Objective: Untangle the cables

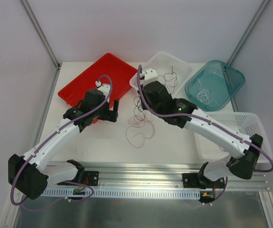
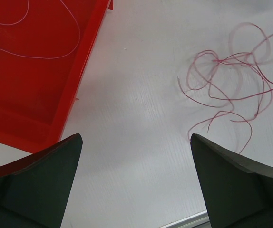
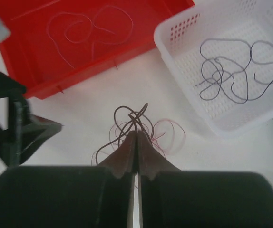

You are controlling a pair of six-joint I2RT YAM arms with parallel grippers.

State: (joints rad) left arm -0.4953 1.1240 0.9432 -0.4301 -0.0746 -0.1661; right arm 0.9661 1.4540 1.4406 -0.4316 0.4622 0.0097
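Midway: black cable [image 3: 224, 71] in white basket [image 3: 172, 31]; right gripper [image 3: 136, 134] jaws pinch dark cable [image 3: 127, 114] from tangle [image 3: 170, 133], left gripper [image 2: 136, 137] jaws open.

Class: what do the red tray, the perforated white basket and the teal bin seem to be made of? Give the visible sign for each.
Red tray: likely moulded plastic, smooth and slightly glossy, with one even colour throughout.
White basket: probably plastic, matte, with regular moulded holes in its walls.
Teal bin: apparently translucent plastic, with see-through tinted walls and a shiny rim.
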